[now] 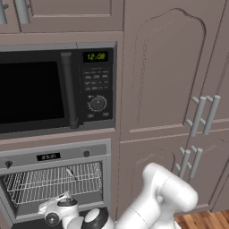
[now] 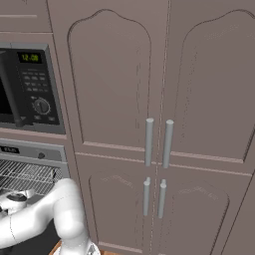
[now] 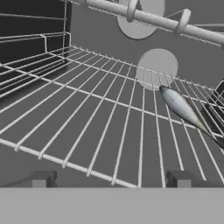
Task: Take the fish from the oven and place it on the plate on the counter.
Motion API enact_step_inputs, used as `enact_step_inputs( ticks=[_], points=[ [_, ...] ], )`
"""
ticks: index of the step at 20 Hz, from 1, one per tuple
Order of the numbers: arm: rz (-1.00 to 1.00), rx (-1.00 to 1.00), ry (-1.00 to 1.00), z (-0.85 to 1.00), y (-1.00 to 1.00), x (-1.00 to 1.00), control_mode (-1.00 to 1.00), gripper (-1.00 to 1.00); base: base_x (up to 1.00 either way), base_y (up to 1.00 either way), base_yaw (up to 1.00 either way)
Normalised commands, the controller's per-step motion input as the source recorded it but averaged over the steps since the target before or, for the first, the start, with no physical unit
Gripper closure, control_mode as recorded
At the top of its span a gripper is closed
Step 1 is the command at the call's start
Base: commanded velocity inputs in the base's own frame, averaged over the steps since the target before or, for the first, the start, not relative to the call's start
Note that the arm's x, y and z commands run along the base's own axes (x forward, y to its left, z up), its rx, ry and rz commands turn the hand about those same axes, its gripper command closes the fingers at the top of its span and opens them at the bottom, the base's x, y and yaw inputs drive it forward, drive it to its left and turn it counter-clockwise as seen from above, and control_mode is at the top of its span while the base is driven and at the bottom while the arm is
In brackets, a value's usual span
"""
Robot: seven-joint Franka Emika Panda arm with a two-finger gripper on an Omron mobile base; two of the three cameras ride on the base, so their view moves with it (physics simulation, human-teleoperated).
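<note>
The oven stands open, its wire rack bare across most of its width. The fish, slender and grey, lies on the rack toward the right in the hand view, its tail near the rack's right edge; it appears in the left base view as a thin sliver. My gripper is open at the oven's mouth, low over the rack's front, with nothing between its fingertips. The fish lies ahead and to the right of them, untouched. The plate and the counter are out of view.
A black microwave with a green clock sits right above the oven. Tall brown cabinet doors with silver handles cover the wall to the right. The front bar of an upper wire rack crosses the top of the hand view. My arm reaches in from the right.
</note>
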Motion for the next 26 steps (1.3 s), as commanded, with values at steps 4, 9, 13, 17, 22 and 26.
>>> enact_step_inputs(
  ticks=[4, 9, 13, 17, 22, 26],
  points=[
    [0.0, 0.0, -0.1, -1.0, -0.09, 0.0, -1.0, -1.0, 0.0, 0.0, 0.0],
    [0.0, -0.01, -0.24, -1.0, -0.25, 0.07, -1.0, -1.0, 0.0, 0.0, 0.0],
    [0.0, -0.01, -0.29, -0.97, -0.04, 0.0, -1.0, -1.0, 0.0, 0.0, 0.0],
    [0.0, 0.0, -0.19, -0.77, 0.0, -0.07, -1.0, -1.0, 0.0, 0.0, 0.0],
    [0.0, -0.04, -0.04, -0.76, 0.0, -0.38, -1.0, -1.0, 0.0, 0.0, 0.0],
    [0.0, -0.03, 0.13, -0.56, 0.0, -0.37, -1.0, -1.0, 0.0, 0.0, 0.0]
  ],
)
